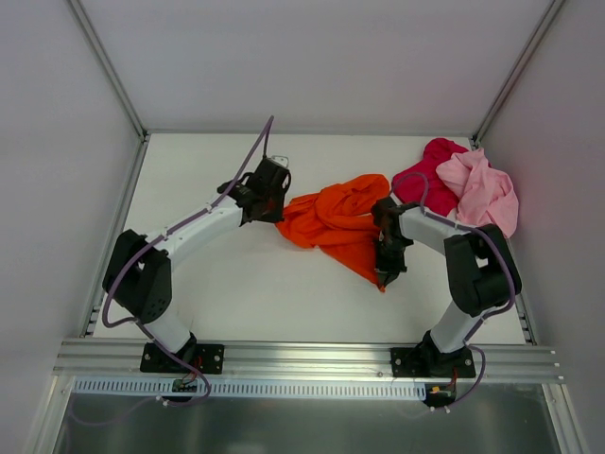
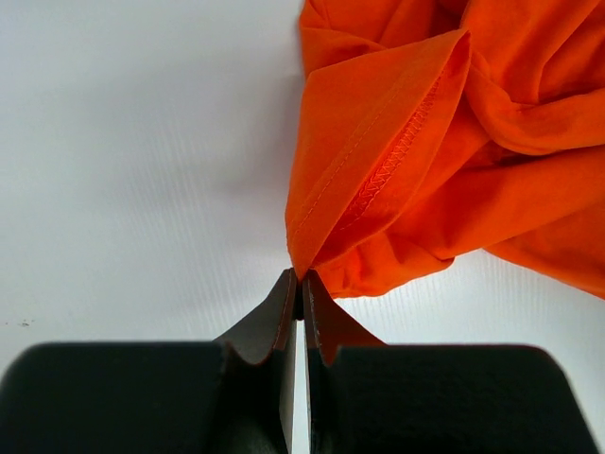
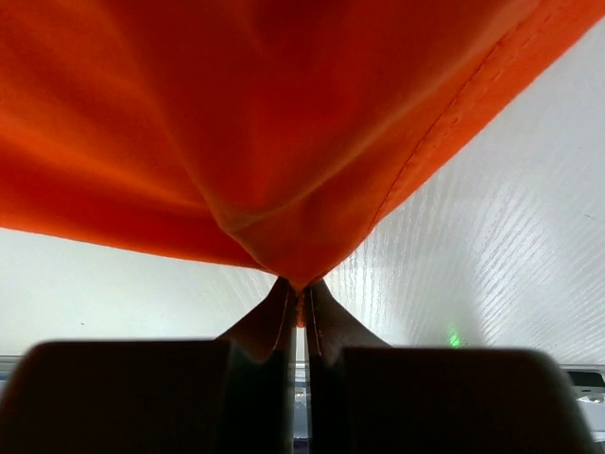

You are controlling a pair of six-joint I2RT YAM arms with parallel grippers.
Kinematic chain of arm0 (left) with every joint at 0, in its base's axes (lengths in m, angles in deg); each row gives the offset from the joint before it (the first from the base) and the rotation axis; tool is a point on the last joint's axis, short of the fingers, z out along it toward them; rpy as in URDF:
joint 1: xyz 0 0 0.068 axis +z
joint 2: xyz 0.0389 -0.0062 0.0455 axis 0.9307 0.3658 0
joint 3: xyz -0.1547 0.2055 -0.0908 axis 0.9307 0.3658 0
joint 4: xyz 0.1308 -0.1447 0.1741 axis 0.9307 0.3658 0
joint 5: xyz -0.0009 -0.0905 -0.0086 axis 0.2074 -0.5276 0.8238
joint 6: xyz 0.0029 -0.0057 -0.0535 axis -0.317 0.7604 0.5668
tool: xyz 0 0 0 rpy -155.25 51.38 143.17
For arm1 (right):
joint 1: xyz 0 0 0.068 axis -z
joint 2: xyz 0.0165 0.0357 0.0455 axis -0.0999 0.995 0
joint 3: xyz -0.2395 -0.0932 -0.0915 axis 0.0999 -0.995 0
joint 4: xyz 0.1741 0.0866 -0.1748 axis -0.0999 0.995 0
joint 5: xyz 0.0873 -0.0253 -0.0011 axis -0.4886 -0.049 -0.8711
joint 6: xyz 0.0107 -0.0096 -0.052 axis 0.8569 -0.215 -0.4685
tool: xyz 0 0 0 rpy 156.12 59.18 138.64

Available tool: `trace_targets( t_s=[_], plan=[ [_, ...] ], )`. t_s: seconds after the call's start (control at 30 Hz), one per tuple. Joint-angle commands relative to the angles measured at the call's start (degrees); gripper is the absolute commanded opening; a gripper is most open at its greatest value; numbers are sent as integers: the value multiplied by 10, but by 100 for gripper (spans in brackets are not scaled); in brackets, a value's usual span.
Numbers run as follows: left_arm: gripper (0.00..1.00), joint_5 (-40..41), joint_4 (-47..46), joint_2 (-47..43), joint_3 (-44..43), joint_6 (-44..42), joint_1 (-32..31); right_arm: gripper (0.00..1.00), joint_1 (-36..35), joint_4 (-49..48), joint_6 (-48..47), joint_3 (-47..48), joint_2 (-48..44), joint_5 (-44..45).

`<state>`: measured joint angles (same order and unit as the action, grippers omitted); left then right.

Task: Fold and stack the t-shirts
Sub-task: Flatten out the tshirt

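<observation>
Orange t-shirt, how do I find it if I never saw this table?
Look at the white table between the two robot arms. In the middle lies the orange t-shirt, crumpled, with the left gripper and right gripper each pinching an edge. The red t-shirt and pink t-shirt sit heaped in the far right corner, no gripper on them.

White table top inside a pale, panelled enclosure

The table (image 1: 255, 293) is matte white and evenly lit, with only soft, faint shadows; the back wall (image 1: 312, 57), left wall (image 1: 47, 142) and right wall (image 1: 567, 123) are plain pale grey-white panels; thin aluminium posts (image 1: 106, 64) rise at the two back corners; a slotted aluminium rail (image 1: 312, 359) runs along the near edge, a white perforated strip (image 1: 312, 387) just below it, then a dull grey metal sheet (image 1: 312, 426); up close the table surface shows fine ribbing and a small green glint (image 3: 455, 339).
</observation>
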<state>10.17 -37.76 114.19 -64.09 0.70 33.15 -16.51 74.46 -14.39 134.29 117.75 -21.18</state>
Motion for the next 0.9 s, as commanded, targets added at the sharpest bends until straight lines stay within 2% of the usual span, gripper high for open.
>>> trace_targets(
  t_s=[0.0,0.1,0.3,0.33,0.47,0.6,0.7,0.87],
  plan=[
    [0,16,4,-37,9,-12,7,1,-5,14,-5,17,-1,-5],
    [0,13,-5,-57,-2,-4,8,1,-12,23,-31,72,6,11],
    [0,70,9,-86,-95,-10,12,1,-15,170,-82,368,75,138],
    [0,79,12,-89,-120,-11,13,1,-14,185,-83,447,84,150],
    [0,126,16,-110,-153,-22,17,1,-6,254,-83,605,133,213],
    [0,168,8,-148,-149,-18,27,1,10,299,-74,663,161,286],
    [0,229,-9,-185,-129,-14,26,1,40,297,-45,648,154,338],
    [0,290,-38,-238,-107,-29,28,1,97,255,1,596,116,364]
  ],
)
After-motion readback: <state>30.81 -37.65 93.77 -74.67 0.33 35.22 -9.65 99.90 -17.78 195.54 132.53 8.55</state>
